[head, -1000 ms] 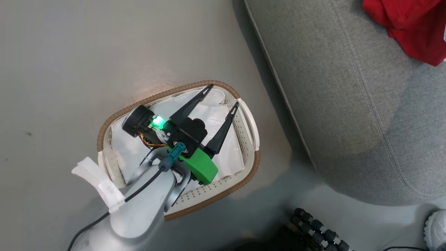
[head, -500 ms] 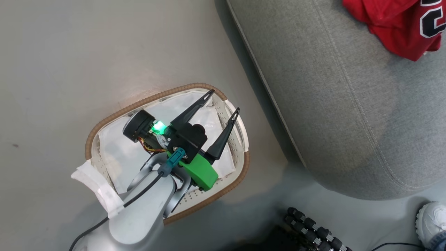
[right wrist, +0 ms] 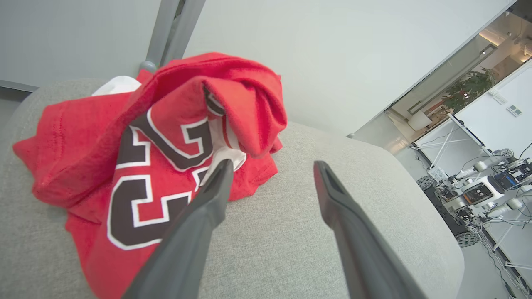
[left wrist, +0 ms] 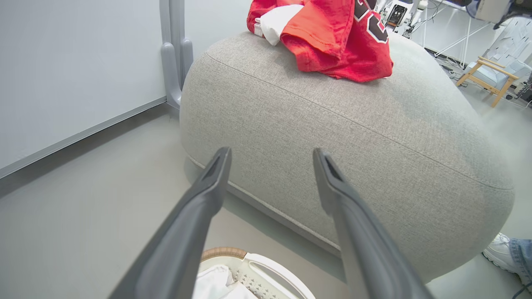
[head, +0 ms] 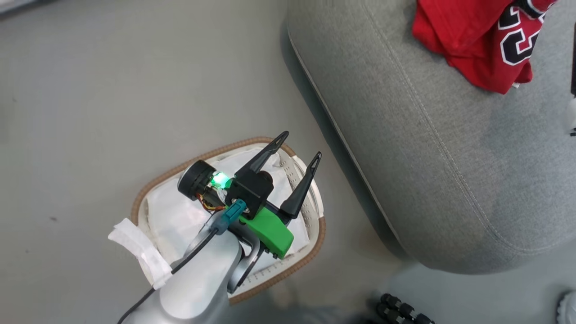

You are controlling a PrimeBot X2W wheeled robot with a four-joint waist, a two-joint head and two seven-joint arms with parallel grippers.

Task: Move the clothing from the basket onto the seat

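The clothing [head: 472, 40], a crumpled red jersey with black-and-white numbers, lies on top of the grey seat [head: 427, 157]. In the right wrist view my right gripper [right wrist: 274, 166] stands open just above the seat [right wrist: 291, 232], its left finger against the edge of the clothing [right wrist: 145, 137], nothing between the fingers. My left gripper [head: 300, 145] hangs open and empty over the basket [head: 148, 193], pointing at the seat. Inside the basket I see just a white liner [head: 171, 216]. The left wrist view shows the left gripper [left wrist: 272, 160], the seat [left wrist: 353, 145], the clothing [left wrist: 332, 37] and the basket's handle [left wrist: 266, 270].
The basket stands on the grey floor close to the seat's left flank. A person's white shoe [left wrist: 496, 251] is by the seat's near right corner. Black wheel rollers [head: 405, 310] sit at the bottom. A grey post [left wrist: 174, 54] and wall stand behind the seat.
The head camera has shifted, so the basket sits lower and more of the jersey shows. My right gripper has gone from shut to open. The left gripper stays open over the basket.
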